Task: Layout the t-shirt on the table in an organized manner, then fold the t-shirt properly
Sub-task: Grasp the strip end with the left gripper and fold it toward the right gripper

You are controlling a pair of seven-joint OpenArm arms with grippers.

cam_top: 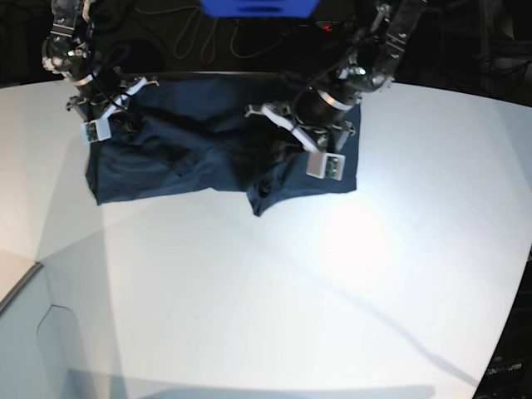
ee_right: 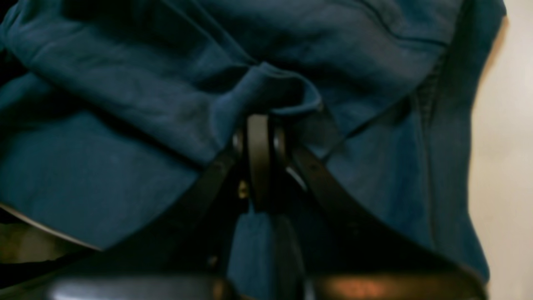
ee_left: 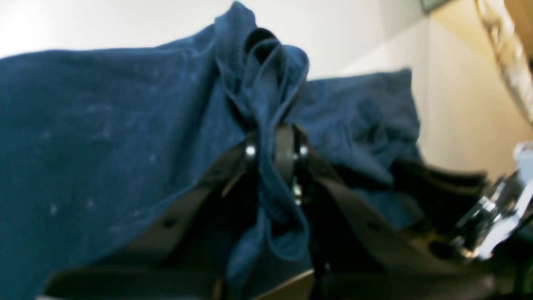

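With the t-shirt (cam_top: 208, 162) lying rumpled along the far edge of the table (cam_top: 274, 283), its long axis runs side to side between the right gripper (ee_right: 259, 125) and left gripper (ee_left: 275, 139), each clamped on bunched cloth.
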